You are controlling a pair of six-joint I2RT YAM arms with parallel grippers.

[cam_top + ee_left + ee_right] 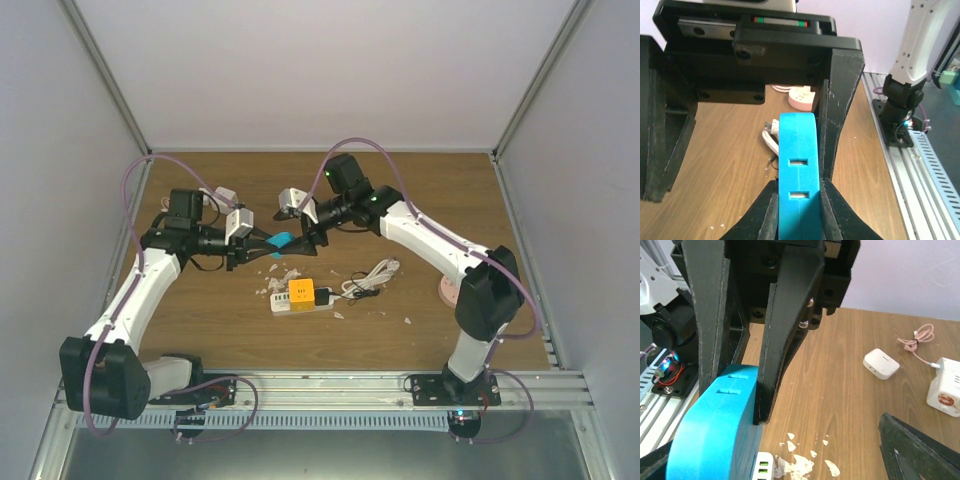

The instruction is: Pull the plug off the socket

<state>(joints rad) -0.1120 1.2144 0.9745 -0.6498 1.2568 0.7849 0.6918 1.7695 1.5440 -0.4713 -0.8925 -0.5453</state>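
Blue slotted piece up in air, just above/behind pwr strip on surface. L fingers clamped on it; R fingers spread wide, one touching. Close R square, then let go with L.

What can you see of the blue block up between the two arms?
The blue block looks like smooth matte plastic, rounded at the end, with two small rectangular slots in one narrow face. It is held above the table, pinched by the left gripper; the open right gripper straddles it, one finger alongside.
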